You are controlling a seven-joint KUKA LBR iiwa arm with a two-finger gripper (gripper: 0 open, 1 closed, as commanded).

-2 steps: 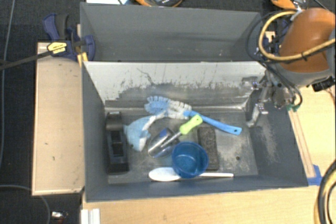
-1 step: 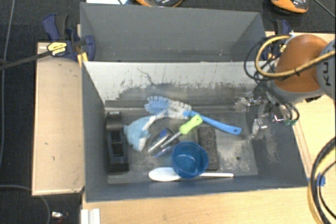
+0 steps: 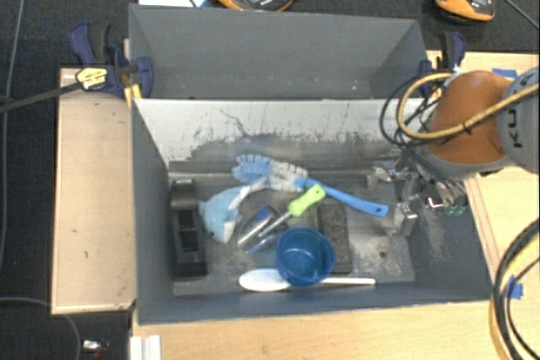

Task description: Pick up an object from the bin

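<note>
Over at three o'clock in the grey bin (image 3: 270, 55), hanging low above the floor: the pincer (image 3: 407, 211), with orange cover and looped cables above it. Cannot tell how far open; nothing seen in its grasp.

Counting the contents now:
- One blue brush (image 3: 337, 196), white bristles toward eleven o'clock of the heap, handle tip pointing at three o'clock and ending just beside the pincer. Touching or apart, cannot tell.
- One green-handled tool (image 3: 305, 201), lying across the brush near the middle.
- One blue cup (image 3: 304, 257) at six o'clock, mouth up.
- One white spoon (image 3: 266, 281), flat along the front edge, just below the cup.
- One dark block (image 3: 335, 232), right beside the cup at its two o'clock.
- One pale blue crumpled piece (image 3: 221, 213), left of middle.
- One black tape dispenser (image 3: 187, 232) at nine o'clock, well apart from the pincer.
</note>
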